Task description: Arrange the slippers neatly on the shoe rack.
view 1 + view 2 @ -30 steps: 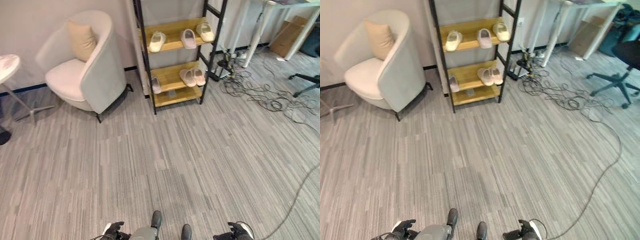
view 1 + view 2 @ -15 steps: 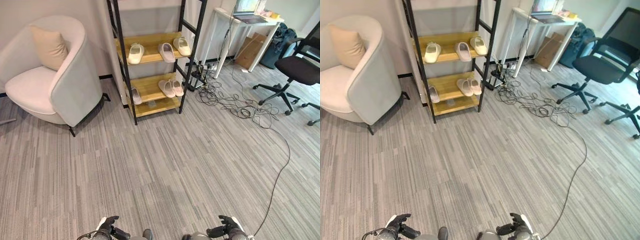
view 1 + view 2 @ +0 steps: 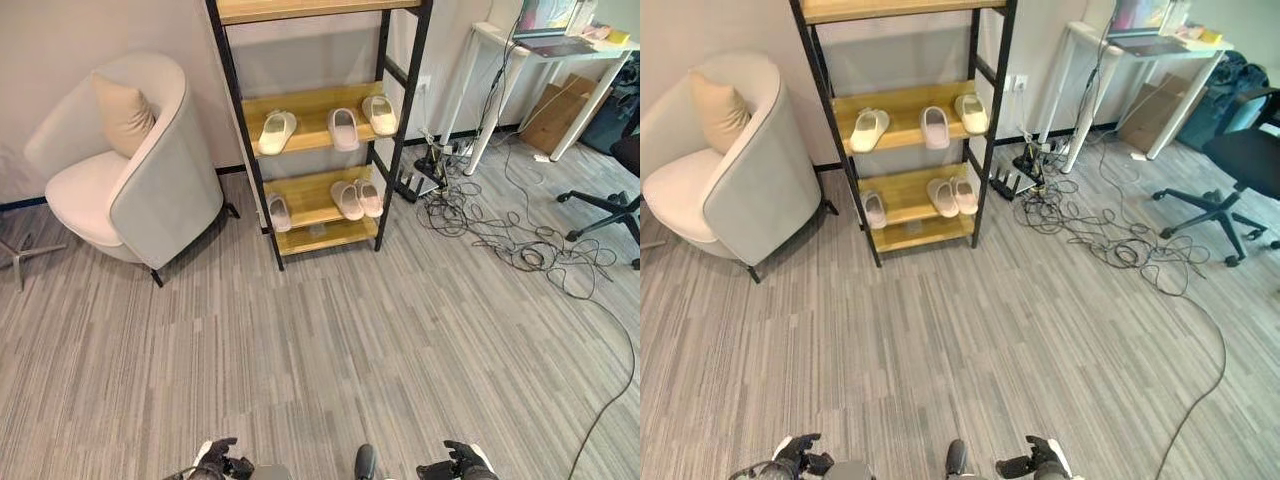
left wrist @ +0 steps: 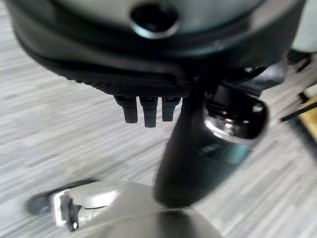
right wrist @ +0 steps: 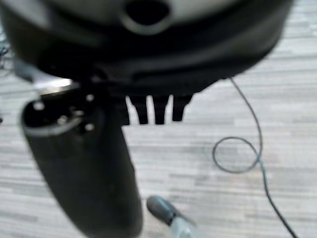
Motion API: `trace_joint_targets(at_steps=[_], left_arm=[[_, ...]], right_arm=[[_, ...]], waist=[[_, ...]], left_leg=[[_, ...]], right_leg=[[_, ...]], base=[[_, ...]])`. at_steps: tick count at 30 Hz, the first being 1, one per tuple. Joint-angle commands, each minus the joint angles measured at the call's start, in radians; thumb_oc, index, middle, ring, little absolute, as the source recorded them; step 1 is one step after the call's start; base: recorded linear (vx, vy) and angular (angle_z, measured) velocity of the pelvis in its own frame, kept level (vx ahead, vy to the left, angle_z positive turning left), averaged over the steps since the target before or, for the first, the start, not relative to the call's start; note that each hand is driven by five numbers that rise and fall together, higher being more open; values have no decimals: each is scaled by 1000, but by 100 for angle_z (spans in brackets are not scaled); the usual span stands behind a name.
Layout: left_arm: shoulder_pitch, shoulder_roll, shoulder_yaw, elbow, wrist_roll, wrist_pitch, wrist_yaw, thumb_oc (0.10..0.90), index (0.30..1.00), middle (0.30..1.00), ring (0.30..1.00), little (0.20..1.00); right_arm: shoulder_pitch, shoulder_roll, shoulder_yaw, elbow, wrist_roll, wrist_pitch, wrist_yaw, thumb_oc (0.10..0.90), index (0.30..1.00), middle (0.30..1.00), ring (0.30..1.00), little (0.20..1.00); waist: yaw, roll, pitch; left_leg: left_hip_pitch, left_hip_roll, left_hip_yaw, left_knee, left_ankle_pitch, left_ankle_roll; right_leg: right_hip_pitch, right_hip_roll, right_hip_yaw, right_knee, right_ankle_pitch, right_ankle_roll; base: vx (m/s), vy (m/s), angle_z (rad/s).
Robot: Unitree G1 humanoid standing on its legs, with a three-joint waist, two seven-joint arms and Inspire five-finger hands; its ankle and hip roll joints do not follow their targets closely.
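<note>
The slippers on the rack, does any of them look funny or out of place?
Yes. On the lower shelf, one slipper sits alone by the left post, apart from the neat pair. Its partner is not visible.

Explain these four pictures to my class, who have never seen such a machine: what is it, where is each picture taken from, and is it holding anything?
It is a walking humanoid robot with two arms ending in dark hands. Two pictures come from a stereo camera on its head, looking down at the floor ahead. There the left hand and right hand sit low at the bottom edge, holding nothing. The other two come from cameras on its wrists, seen from very close. Across the room stands a shoe rack with slippers on two shelves: three above, three below. Beside it are an armchair with a cushion, and a desk with loose cables on the floor.
</note>
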State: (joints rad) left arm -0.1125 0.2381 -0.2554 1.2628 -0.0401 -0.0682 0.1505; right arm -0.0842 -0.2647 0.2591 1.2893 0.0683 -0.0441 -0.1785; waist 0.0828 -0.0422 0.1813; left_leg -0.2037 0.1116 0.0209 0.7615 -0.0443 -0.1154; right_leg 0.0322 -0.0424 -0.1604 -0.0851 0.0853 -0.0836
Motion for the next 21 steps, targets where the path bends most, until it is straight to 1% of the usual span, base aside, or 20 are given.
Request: trace_joint_targets(at_steps=[1, 2, 3, 4, 5, 6, 7, 8, 9, 10, 11, 12, 13, 14, 15, 16, 17, 18, 20, 21], left_arm=[[-4, -19, -33, -22, -20, -7, 3, 800, 900, 900, 900, 900], [0, -21, -29, -17, -20, -6, 0, 800, 900, 900, 900, 900], [6, -23, -26, -11, -18, -5, -2, 800, 900, 900, 900, 900], [11, -23, -23, -9, -22, -5, -5, 800, 900, 900, 900, 900], [15, -20, -6, -15, -46, -10, -10, 800, 900, 900, 900, 900], [17, -15, -3, -17, -60, -14, -10, 800, 900, 900, 900, 900], [21, -13, 5, -12, -66, -13, -16, 800, 900, 900, 900, 900], [26, -12, 6, -9, -66, -12, -15, 800, 900, 900, 900, 900], [31, -6, 14, -4, -68, -9, -18, 800, 900, 900, 900, 900], [33, -1, 16, 4, -64, -7, -19, 800, 900, 900, 900, 900], [33, 3, 16, 8, -57, -5, -20, 800, 900, 900, 900, 900], [33, 8, 18, 9, -52, -3, -21, 800, 900, 900, 900, 900], [30, 14, 15, 10, -42, -2, -27, 800, 900, 900, 900, 900], [26, 17, 12, 8, -37, 1, -27, 800, 900, 900, 900, 900], [23, 20, 9, 6, -36, 3, -27, 800, 900, 900, 900, 900], [16, 23, 6, 2, -35, 2, -26, 800, 900, 900, 900, 900], [16, 25, 5, 1, -34, 3, -24, 800, 900, 900, 900, 900], [16, 25, 4, 1, -38, 3, -24, 800, 900, 900, 900, 900], [17, 23, 5, -1, -40, 3, -24, 800, 900, 900, 900, 900], [17, 21, 3, 0, -38, 3, -24, 800, 900, 900, 900, 900]], right_arm=[[-4, -47, 2, -29, 41, -17, -19, 800, 900, 900, 900, 900], [-1, -47, 1, -25, 41, -21, -22, 800, 900, 900, 900, 900], [4, -44, 0, -22, 42, -18, -22, 800, 900, 900, 900, 900], [9, -42, -2, -20, 45, -18, -26, 800, 900, 900, 900, 900], [10, -35, -4, -19, 48, -19, -28, 800, 900, 900, 900, 900], [11, -31, -3, -17, 46, -18, -30, 800, 900, 900, 900, 900], [11, -27, 0, -17, 39, -17, -29, 800, 900, 900, 900, 900], [15, -20, 2, -19, 36, -18, -32, 800, 900, 900, 900, 900], [15, -14, 6, -18, 30, -17, -29, 800, 900, 900, 900, 900], [18, -7, 4, -15, 28, -17, -28, 800, 900, 900, 900, 900], [20, 0, 4, -15, 23, -18, -26, 800, 900, 900, 900, 900], [19, 4, 4, -16, 17, -20, -23, 800, 900, 900, 900, 900], [16, 5, 2, -17, 13, -20, -16, 800, 900, 900, 900, 900], [11, 4, -1, -21, 11, -17, -11, 800, 900, 900, 900, 900], [7, 3, -1, -25, 11, -18, -12, 800, 900, 900, 900, 900], [2, 1, -5, -31, 12, -23, -10, 800, 900, 900, 900, 900], [0, 2, -6, -35, 10, -21, -9, 800, 900, 900, 900, 900], [-1, 2, -6, -37, 11, -20, -9, 800, 900, 900, 900, 900], [0, 2, -2, -41, 9, -20, -6, 800, 900, 900, 900, 900], [-1, 1, -1, -43, 9, -20, -7, 800, 900, 900, 900, 900]], waist=[[15, 14, 45], [25, 13, 41], [32, 17, 35], [37, 23, 30], [65, 36, 24], [81, 33, 29], [86, 29, 21], [87, 19, 19], [95, 6, 13], [96, -6, 2], [100, -17, -6], [101, -25, -12], [100, -29, -12], [90, -24, -11], [77, -14, -4], [62, -1, 4], [53, 17, 6], [45, 32, 8], [33, 40, 13], [25, 40, 17]], left_leg=[[-29, -38, 81, -215, 13, 73], [-50, -56, 104, -303, -3, 83], [-63, -64, 125, -397, 11, 86], [-71, -66, 142, -489, 52, 84], [-102, -88, 134, -602, 130, 70], [-111, -102, 113, -623, 151, 63], [-94, -110, 93, -646, 140, 75], [-96, -117, 80, -625, 144, 85], [-92, -132, 67, -607, 130, 97], [-82, -137, 67, -611, 124, 106], [-66, -138, 70, -618, 114, 117], [-48, -141, 76, -628, 101, 127], [-25, -146, 80, -633, 81, 142], [-2, -143, 75, -640, 68, 153], [24, -143, 65, -645, 56, 162], [53, -145, 55, -646, 38, 175], [85, -138, 42, -657, 22, 182], [116, -135, 34, -667, 10, 188], [166, -142, 13, -681, -14, 190], [186, -146, 1, -684, -26, 189]], right_leg=[[21, -16, -27, 52, -107, 128], [43, -13, -35, 41, -121, 135], [65, -3, -38, 35, -140, 139], [85, 12, -38, 32, -155, 138], [128, 51, -20, 24, -178, 134], [144, 60, -8, 30, -189, 131], [151, 69, 2, 36, -203, 131], [160, 70, 3, 44, -213, 131], [167, 66, 16, 66, -224, 134], [165, 60, 13, 90, -228, 142], [157, 52, 14, 134, -226, 153], [141, 41, 4, 198, -218, 176], [103, 12, -15, 305, -179, 210], [50, -8, -17, 410, -127, 235], [7, -19, -16, 503, -81, 249], [-33, -24, -13, 584, -41, 258], [-79, -32, -20, 644, -32, 252], [-118, -48, -37, 670, -39, 243], [-164, -86, -66, 597, -65, 220], [-184, -84, -65, 546, -77, 211]], base=[[239, 25, 4], [251, 40, 7], [389, 63, 18], [544, 86, 35], [536, 75, 47], [529, 83, 28], [361, 52, 2], [379, 65, -28], [367, 54, -41], [372, 81, -38], [328, 98, -32], [323, 137, -17], [277, 156, -12], [236, 171, -10], [208, 172, 3], [239, 179, 25], [282, 164, 39], [320, 120, 32], [332, 38, 8], [343, -10, 20]])
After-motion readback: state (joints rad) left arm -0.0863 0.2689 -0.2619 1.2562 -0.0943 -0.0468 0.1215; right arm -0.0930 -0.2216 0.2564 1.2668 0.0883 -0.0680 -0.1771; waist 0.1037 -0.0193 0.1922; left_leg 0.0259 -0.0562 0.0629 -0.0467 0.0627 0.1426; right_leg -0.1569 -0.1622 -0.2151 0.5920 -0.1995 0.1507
